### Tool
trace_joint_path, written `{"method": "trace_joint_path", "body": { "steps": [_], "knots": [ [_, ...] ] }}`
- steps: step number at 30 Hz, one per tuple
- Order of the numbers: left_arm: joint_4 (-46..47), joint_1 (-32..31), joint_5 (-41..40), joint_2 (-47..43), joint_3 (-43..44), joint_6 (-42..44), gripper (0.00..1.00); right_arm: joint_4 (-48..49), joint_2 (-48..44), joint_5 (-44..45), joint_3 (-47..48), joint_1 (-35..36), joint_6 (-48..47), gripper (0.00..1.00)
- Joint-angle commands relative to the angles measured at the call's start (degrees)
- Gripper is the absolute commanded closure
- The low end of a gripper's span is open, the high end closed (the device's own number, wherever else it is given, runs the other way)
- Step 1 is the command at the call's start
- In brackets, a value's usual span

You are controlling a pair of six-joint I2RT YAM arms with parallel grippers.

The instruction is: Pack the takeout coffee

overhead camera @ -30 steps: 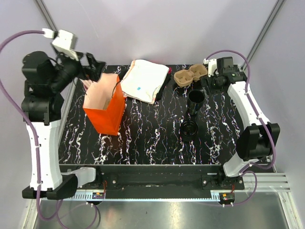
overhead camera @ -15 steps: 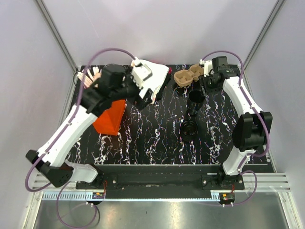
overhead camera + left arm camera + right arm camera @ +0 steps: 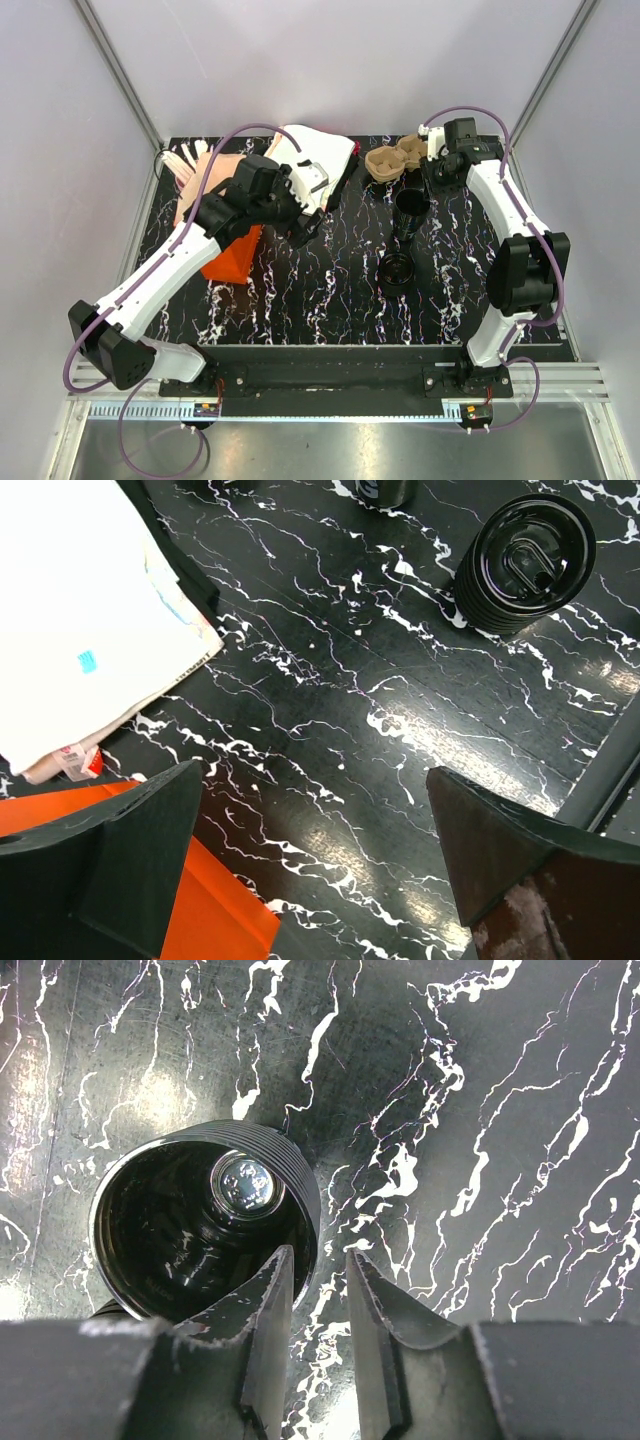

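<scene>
The takeout coffee, a black ribbed cup with a lid [image 3: 397,268], stands on the marbled table right of centre; it also shows in the left wrist view [image 3: 525,565]. A second black cup, open-topped [image 3: 411,203], stands behind it and shows from above in the right wrist view [image 3: 200,1220]. The brown cardboard tray [image 3: 399,158] lies at the back. My left gripper [image 3: 306,216] hangs wide open and empty [image 3: 320,865] over bare table, between the orange bag and the cups. My right gripper [image 3: 432,172] is above the open cup's right rim [image 3: 320,1310], jaws a narrow gap apart, holding nothing.
An orange paper bag [image 3: 232,250] stands under my left arm; its edge shows in the left wrist view [image 3: 150,880]. A white flat bag [image 3: 305,165] lies at the back centre [image 3: 80,610]. A pink cup of stirrers [image 3: 188,160] stands at the back left.
My left arm has swung from the back left corner over the orange bag toward the table's middle. My right gripper has shifted slightly left near the tray.
</scene>
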Motion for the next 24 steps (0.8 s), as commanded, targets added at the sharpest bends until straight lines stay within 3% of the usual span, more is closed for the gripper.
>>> {"method": "trace_joint_path", "body": {
  "steps": [1, 24],
  "knots": [
    [4.2, -0.1, 0.9, -0.9, -0.6, 1.1, 0.01, 1.3, -0.4, -2.0, 0.9, -0.1, 0.5, 0.68],
    [4.6, 0.0, -0.1, -2.2, 0.3, -2.0, 0.01, 1.0, 0.6, -2.7, 0.0, 0.0, 1.1, 0.75]
  ]
}}
